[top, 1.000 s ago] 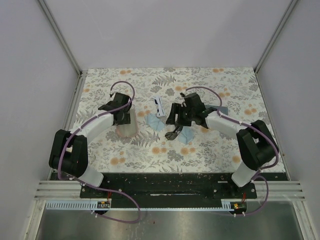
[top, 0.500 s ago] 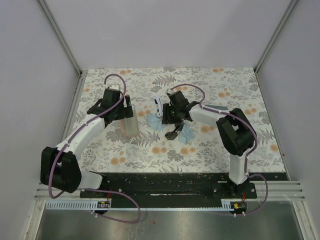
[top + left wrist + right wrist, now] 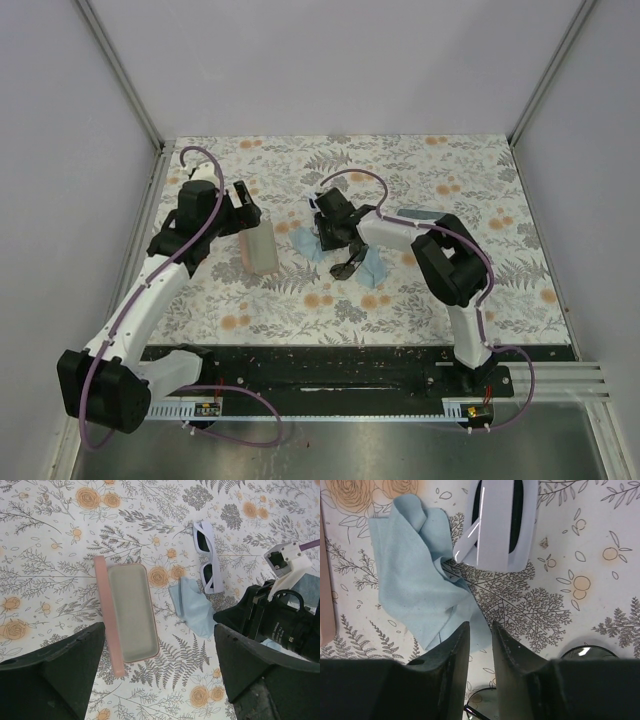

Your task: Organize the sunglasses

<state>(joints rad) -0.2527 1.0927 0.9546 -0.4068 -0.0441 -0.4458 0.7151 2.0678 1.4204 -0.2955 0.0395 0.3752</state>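
Observation:
The white-framed sunglasses (image 3: 207, 555) lie folded on the floral table, also in the right wrist view (image 3: 500, 525). The dark-framed sunglasses (image 3: 350, 266) lie just nearer, partly under the right fingers (image 3: 490, 702). My right gripper (image 3: 481, 626) hovers low over the edge of a light blue cloth (image 3: 420, 580), just short of the white pair. Its jaws are nearly together with only a thin gap and hold nothing. My left gripper (image 3: 157, 680) is wide open and empty, high above the open pink case (image 3: 129, 612).
The pink case's lid (image 3: 107, 615) stands along its left side. A second blue cloth (image 3: 375, 266) lies beside the dark pair. The grey-blue case (image 3: 432, 216) is mostly hidden behind the right arm. Enclosure walls ring the table (image 3: 300, 310).
My right gripper has moved down and slightly left, close to the cloth and white pair. My left arm has risen away from the pink case.

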